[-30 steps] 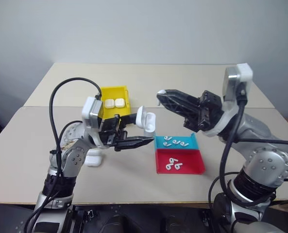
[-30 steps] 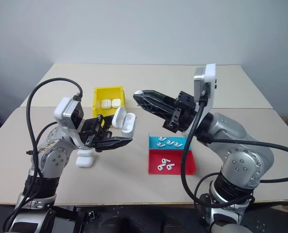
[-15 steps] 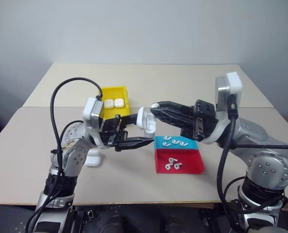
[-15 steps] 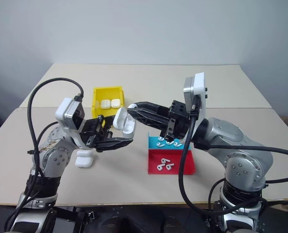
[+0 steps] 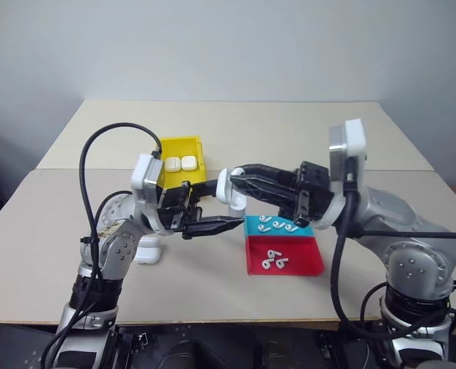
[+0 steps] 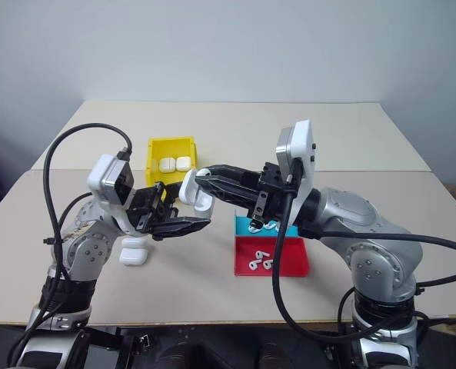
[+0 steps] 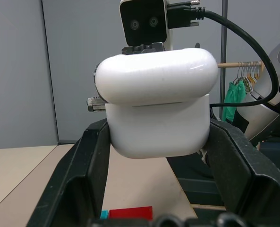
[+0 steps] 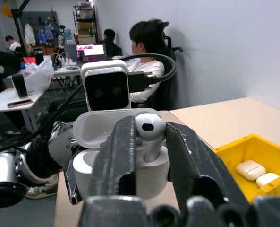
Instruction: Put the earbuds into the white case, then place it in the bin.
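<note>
Swung in from the right over the last second: right gripper (image 8: 147, 142), now level with the small glossy white case (image 7: 156, 113) and reaching over its open mouth. Pinched between its two black fingers (image 8: 116, 156), one tiny glossy white earbud (image 8: 149, 130), stem down and already dipping into the case body; jaws slackening a little, though not yet clear of the bud. No shift on the other side: left gripper (image 5: 204, 211) clamped tight on the case, lid flipped up beyond the right fingertips. Meaning for the task, as a judgement: insertion step nearly done, release and withdrawal next. More loose earbuds (image 5: 277, 225) below the right gripper in the shallow teal tray (image 5: 252, 228) and red tray (image 5: 308, 265). Beyond the left gripper, the bright yellow plastic bin (image 5: 189, 144) with two closed cases inside.
</note>
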